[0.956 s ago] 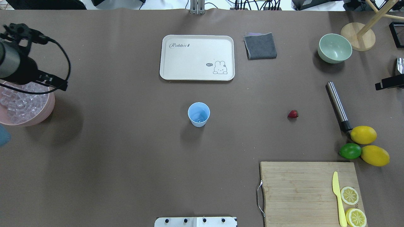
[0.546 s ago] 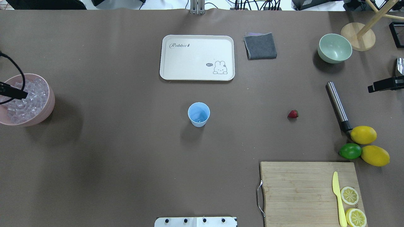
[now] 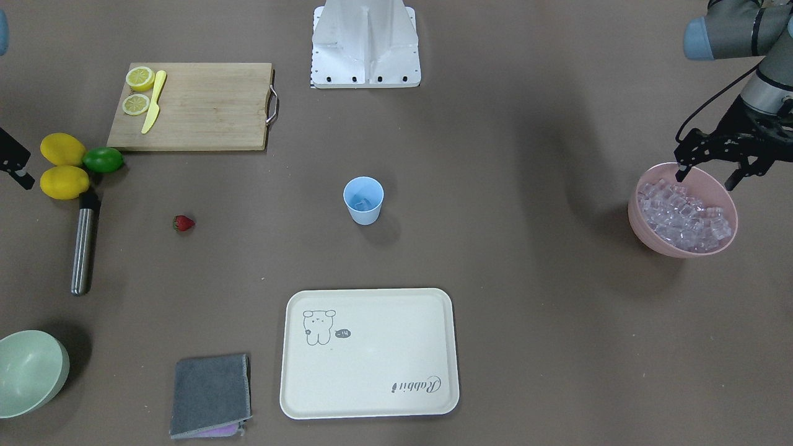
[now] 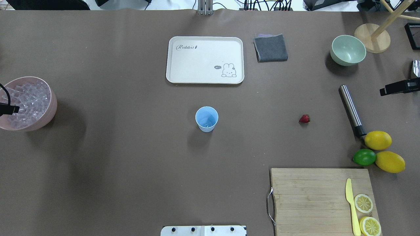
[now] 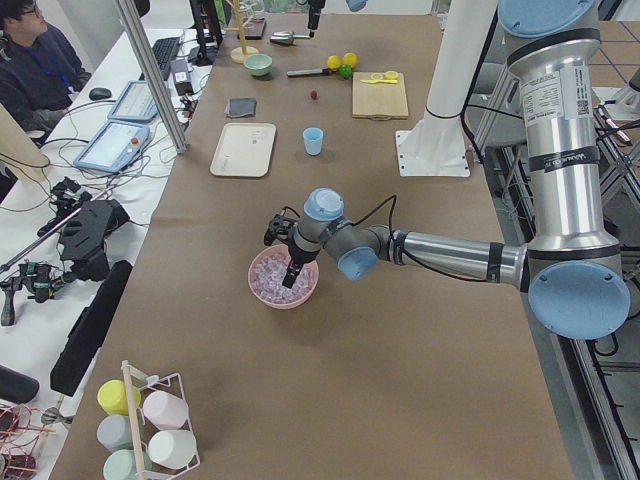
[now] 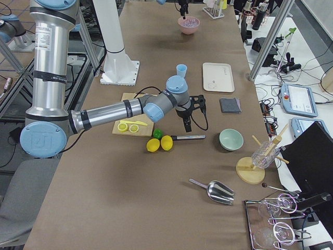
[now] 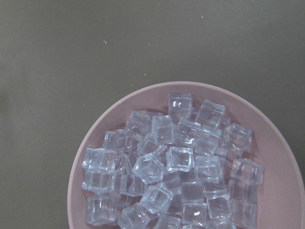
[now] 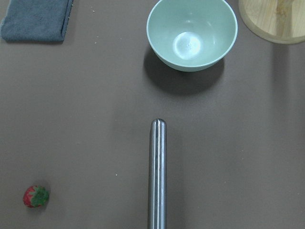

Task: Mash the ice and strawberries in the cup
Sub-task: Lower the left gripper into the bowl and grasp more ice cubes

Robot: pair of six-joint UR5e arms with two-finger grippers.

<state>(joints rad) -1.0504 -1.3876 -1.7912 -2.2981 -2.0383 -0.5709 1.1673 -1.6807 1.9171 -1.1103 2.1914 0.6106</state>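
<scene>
Left gripper [image 3: 707,178] farther left now, spread fingers [image 3: 683,166] just above ice [image 3: 681,217]

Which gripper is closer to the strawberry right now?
Right. The right gripper hovers near the steel rod, just past the strawberry; the left gripper is over the pink bowl, across the table.

You are working on a matt brown tabletop [image 4: 115,170] that looks like paper. The ice [image 7: 179,159] in your smooth pink bowl [image 7: 279,143] is clear and glossy. Your cup [image 4: 206,118] looks like smooth light-blue plastic. The rod [image 8: 157,171] is brushed metal with a bright streak along it. The cutting board [image 4: 311,196] is bare wood with visible grain, the folded cloth [image 4: 270,48] grey and fuzzy, the green bowl [image 8: 191,33] softly shiny.
</scene>
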